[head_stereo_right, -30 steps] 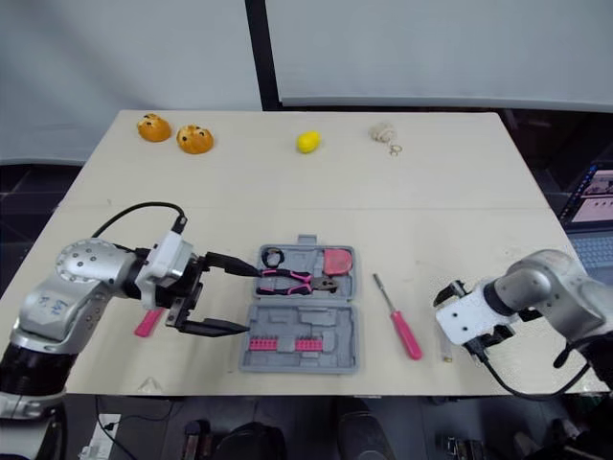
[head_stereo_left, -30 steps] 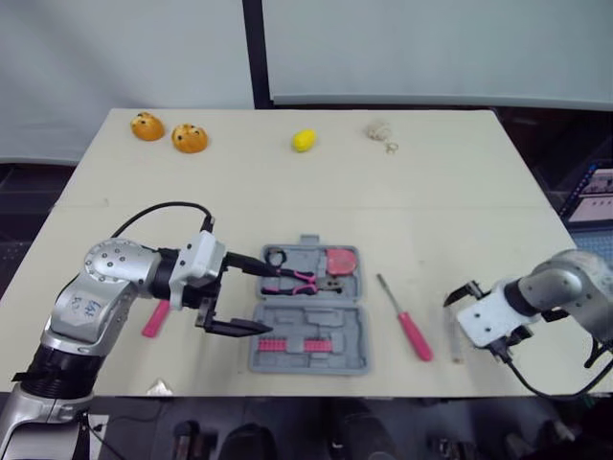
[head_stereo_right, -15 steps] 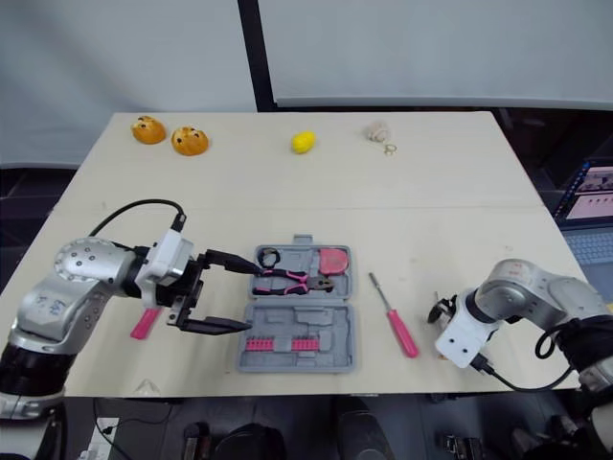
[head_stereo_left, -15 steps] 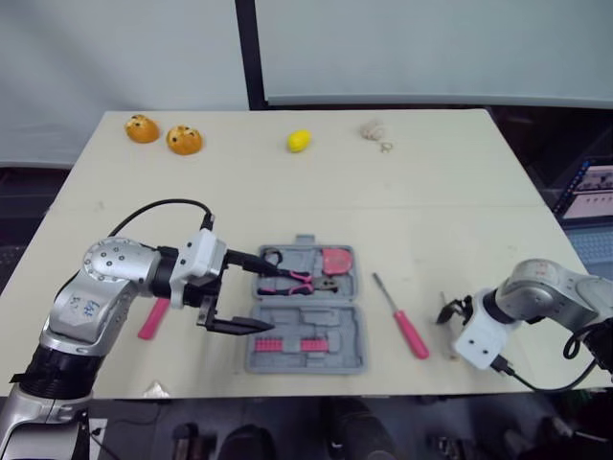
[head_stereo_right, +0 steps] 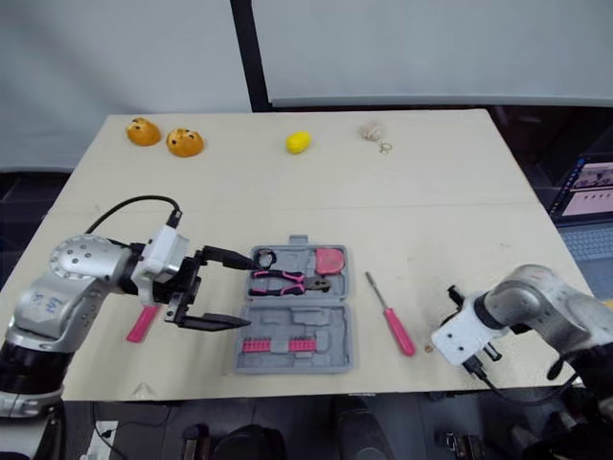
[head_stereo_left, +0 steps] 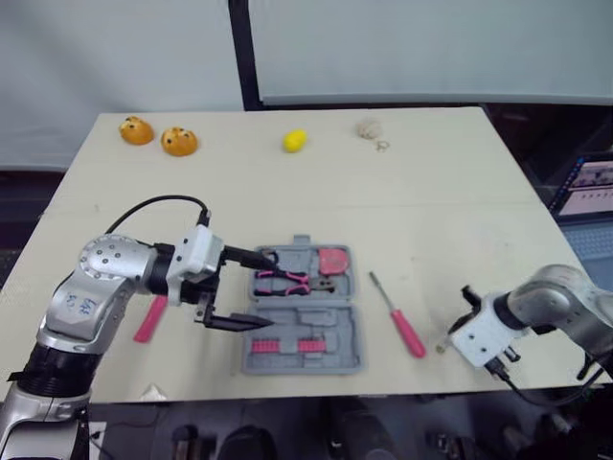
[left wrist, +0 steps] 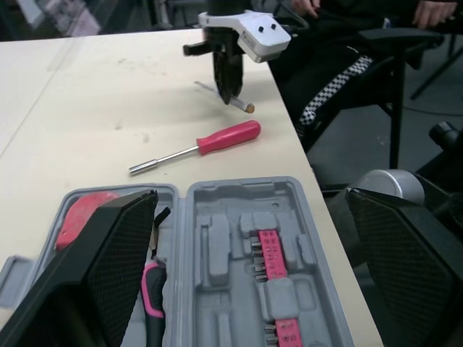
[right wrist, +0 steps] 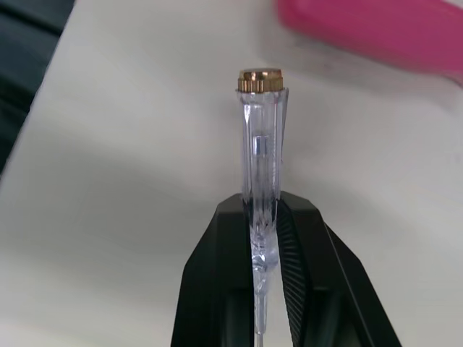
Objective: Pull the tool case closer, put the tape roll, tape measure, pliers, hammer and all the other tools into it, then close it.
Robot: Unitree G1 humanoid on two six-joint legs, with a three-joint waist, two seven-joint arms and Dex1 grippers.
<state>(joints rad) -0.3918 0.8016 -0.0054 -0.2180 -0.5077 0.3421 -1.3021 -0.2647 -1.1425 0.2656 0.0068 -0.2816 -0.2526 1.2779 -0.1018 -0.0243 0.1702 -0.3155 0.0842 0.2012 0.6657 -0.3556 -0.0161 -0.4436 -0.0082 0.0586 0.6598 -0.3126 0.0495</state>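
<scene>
Claw on the right (right wrist: 262,217): shut tight on a thin clear pen (right wrist: 260,130) with a gold cap. It grips the pen low down, and the cap end sticks out past the fingers.
Clear pen: held near the front right edge of the table (head_stereo_left: 431,192). I cannot tell if the cap touches the table.
Pink screwdriver (head_stereo_left: 402,321): lies flat on the table, between the pen and the tool case, apart from both.
Claw on the left (head_stereo_left: 268,293): open wide with nothing in it. Its two finger tips are at the left end of the tool case. I cannot tell if they touch it.
Tool case (head_stereo_left: 306,331): grey, lying open near the front middle of the table.
Inside the case: pliers (head_stereo_left: 287,280) with pink handles, a pink tape measure (head_stereo_left: 335,261) and a small black ring (head_stereo_right: 264,257) sit in the far half. Pink bits (head_stereo_left: 287,345) sit in the near half.
Pink tool (head_stereo_left: 150,318): on the table left of the case, partly hidden by the left arm.
Far edge of the table: two orange toys (head_stereo_left: 158,136), a yellow lemon (head_stereo_left: 295,141) and a small pale thing (head_stereo_left: 372,129).
</scene>
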